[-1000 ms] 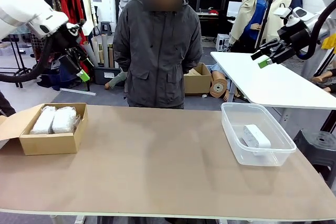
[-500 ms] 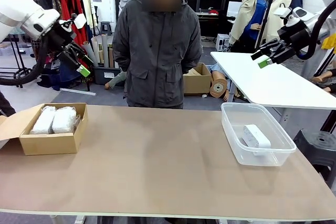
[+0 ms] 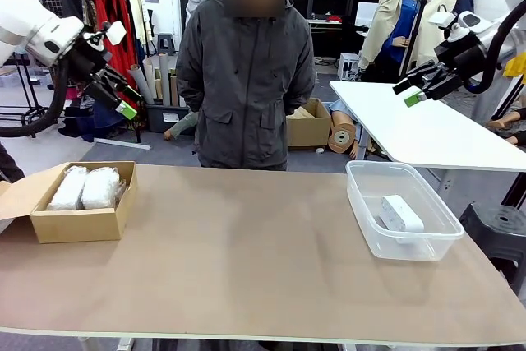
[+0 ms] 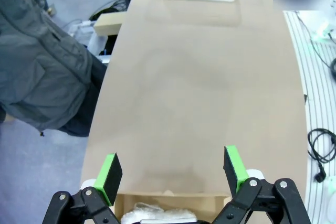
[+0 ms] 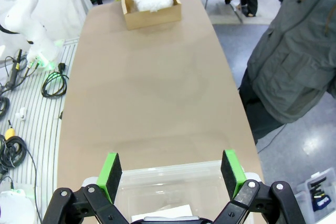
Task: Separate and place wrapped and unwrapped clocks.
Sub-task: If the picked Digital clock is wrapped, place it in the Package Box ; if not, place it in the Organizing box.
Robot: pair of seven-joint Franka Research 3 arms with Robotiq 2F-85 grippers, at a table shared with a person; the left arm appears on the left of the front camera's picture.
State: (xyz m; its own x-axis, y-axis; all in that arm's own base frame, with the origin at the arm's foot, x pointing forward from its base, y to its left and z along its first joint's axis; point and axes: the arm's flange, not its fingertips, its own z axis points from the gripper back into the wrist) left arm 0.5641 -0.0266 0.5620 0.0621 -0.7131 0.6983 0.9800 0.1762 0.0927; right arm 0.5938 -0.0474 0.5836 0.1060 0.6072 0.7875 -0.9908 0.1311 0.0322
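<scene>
Two wrapped clocks (image 3: pixel 85 187), lumpy bundles in crinkly white plastic, lie side by side in the brown cardboard box (image 3: pixel 76 223) at the table's left; they also appear as wrapped clocks (image 5: pixel 152 0) far off and a wrapped clock (image 4: pixel 157 215) at the bottom edge. The unwrapped clock (image 3: pixel 401 214), a smooth white block, lies in the clear tub (image 3: pixel 427 240) at the right. My left gripper (image 3: pixel 122 103) hangs open high above the box. My right gripper (image 3: pixel 411 90) hangs open high above and behind the tub. Both hold nothing.
A person in a grey jacket (image 3: pixel 246 71) stands at the table's far edge, arms behind the back. The brown tabletop (image 3: pixel 246 260) stretches bare between box and tub. A white table (image 3: pixel 427 133) stands behind at the right, a clothes rack (image 3: pixel 90 6) at the left.
My left arm has turned slightly but hangs in nearly the same place. The right arm, the clocks and the person have not moved.
</scene>
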